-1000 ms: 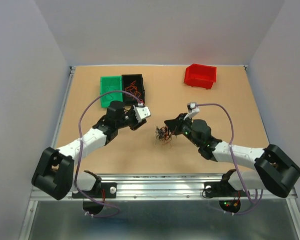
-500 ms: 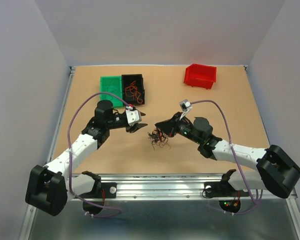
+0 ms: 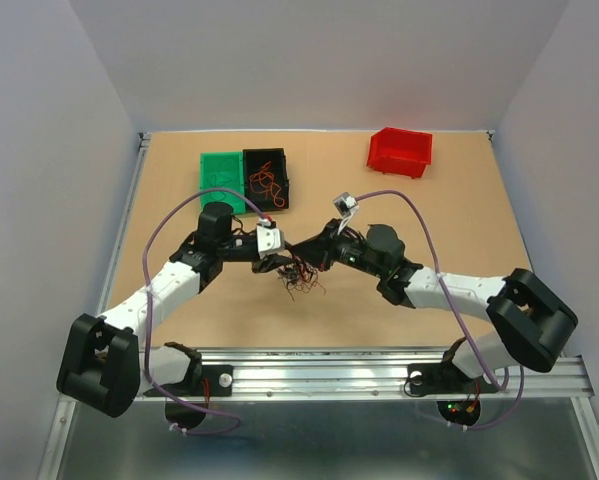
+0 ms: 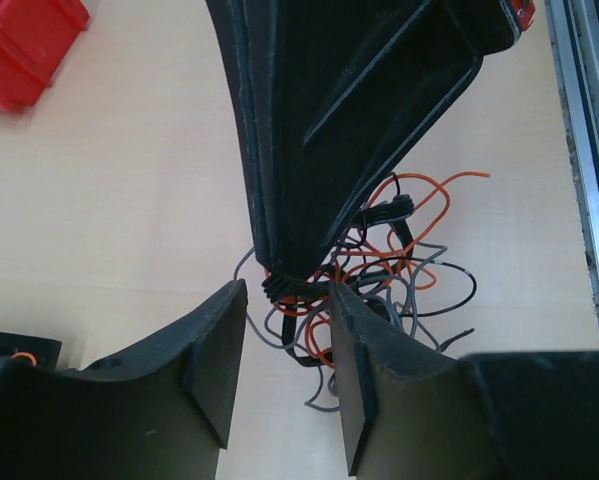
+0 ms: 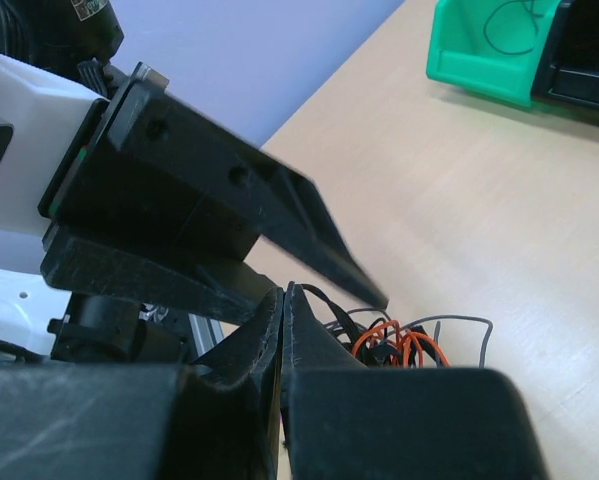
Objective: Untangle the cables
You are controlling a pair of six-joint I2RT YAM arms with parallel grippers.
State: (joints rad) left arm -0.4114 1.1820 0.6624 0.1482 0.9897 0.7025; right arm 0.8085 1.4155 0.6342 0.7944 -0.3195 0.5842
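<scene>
1. Cables (image 3: 299, 280): a small knot of thin orange, black and grey wires hangs in the air above the middle of the bench (image 3: 429, 230), just beneath the spot where both claws meet.
2. The right claw (image 3: 307, 257) has its fingers pressed together, pinching a few black strands at its tip. The rest of the knot trails loosely beyond it.
3. The left claw (image 4: 287, 370) is spread, one finger on each side of the right claw's tip and the pinched strands, and is not clamped on them.
4. From the left wrist, the right claw's dark body hides the upper part of the knot.
5. From the right wrist, the left claw crosses in front, and only a few orange loops show.
6. At the far side, a green bin (image 3: 219, 175) and a black bin (image 3: 266, 177) stand touching. The black one holds orange wires.
7. A red bin (image 3: 400, 151) stands well apart, to the right.
</scene>
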